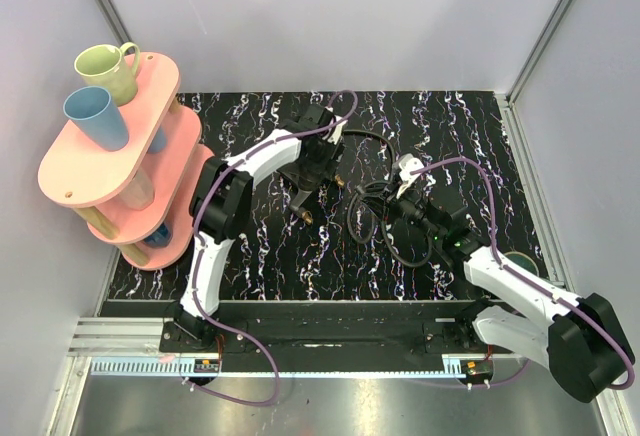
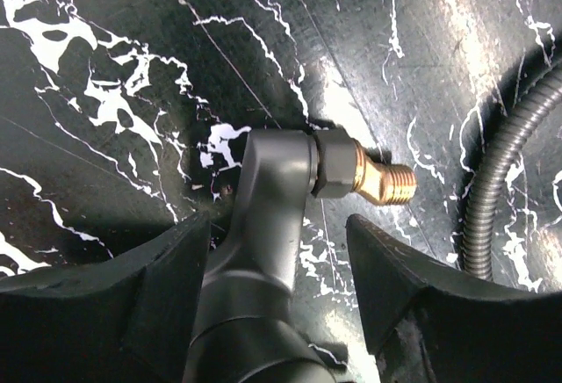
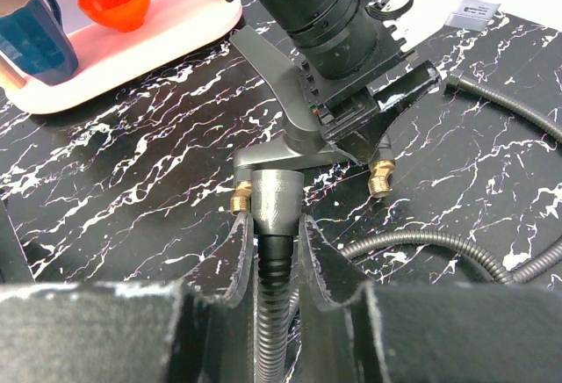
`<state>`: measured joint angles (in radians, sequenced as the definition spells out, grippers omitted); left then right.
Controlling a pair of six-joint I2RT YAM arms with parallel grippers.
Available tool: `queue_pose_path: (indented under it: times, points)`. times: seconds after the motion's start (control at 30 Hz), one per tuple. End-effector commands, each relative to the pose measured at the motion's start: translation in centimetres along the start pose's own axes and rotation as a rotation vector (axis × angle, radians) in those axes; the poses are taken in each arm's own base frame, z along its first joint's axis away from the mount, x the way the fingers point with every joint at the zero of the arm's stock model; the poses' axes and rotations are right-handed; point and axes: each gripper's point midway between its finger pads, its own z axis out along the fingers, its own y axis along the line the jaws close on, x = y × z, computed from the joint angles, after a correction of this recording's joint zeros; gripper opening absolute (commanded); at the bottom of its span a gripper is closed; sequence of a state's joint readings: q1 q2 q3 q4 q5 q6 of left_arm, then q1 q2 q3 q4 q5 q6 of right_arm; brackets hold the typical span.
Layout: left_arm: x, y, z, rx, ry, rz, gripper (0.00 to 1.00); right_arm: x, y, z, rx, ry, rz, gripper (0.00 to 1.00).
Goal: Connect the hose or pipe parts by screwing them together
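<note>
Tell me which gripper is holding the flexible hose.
The right gripper, shut on the hose near its end; the left gripper straddles the grey forked fitting, jaws open.

On the table point(image 1: 250, 246), forked fitting point(image 1: 302, 204) left of hose point(image 1: 385, 246); shelf stand point(image 1: 120, 156) far left.
</note>
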<state>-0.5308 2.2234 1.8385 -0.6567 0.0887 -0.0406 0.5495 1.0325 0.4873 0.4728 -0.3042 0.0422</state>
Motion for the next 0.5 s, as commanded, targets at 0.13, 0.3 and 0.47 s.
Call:
queue_pose_path:
  times: [0.13, 0.3, 0.47]
  points:
    - [1.4, 0.7, 1.3, -0.062, 0.03, 0.045, 0.6, -1.4, -0.5, 0.0, 0.025, -0.05, -0.03, 0.0]
    - [2.2, 0.7, 2.1, -0.064, 0.054, 0.046, 0.54, -1.3, -0.7, -0.1, 0.035, -0.051, -0.033, 0.0]
    - [2.8, 1.4, 2.5, -0.11, 0.071, 0.049, 0.54, -1.1, -0.8, 0.0, 0.042, -0.043, -0.032, 0.0]
